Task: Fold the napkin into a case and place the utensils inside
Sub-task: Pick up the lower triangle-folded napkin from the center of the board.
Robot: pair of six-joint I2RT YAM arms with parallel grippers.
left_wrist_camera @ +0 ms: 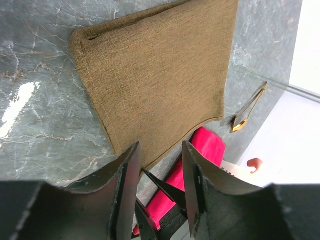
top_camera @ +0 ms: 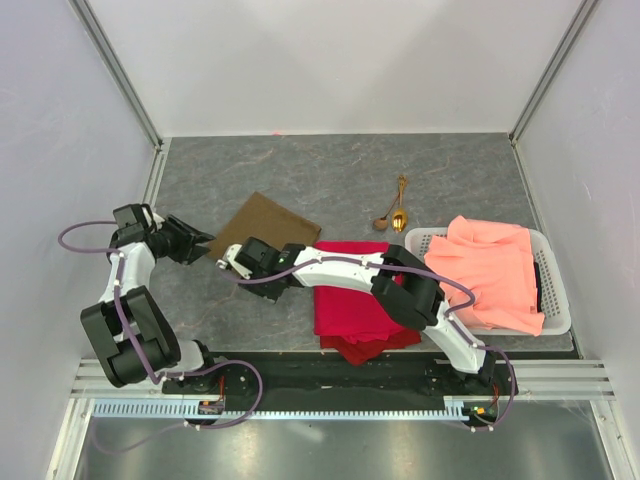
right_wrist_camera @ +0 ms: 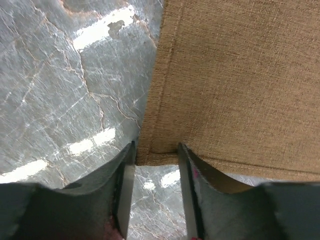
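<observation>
Both spread (nothing pinched), the left gripper (left_wrist_camera: 160,150) sits just short of the napkin (left_wrist_camera: 155,75), the right gripper (right_wrist_camera: 156,150) straddles its corner; closing shallow, either could slip off the thin hem.

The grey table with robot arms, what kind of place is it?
Probably a robot test booth: plain white walls box in the table, and both arms sit bolted to a metal rail.

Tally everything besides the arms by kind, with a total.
Cloths: 4 (olive-brown napkin, two red cloths, salmon-orange cloth)
Gold utensils: 2
White basket: 1
Total: 7
</observation>
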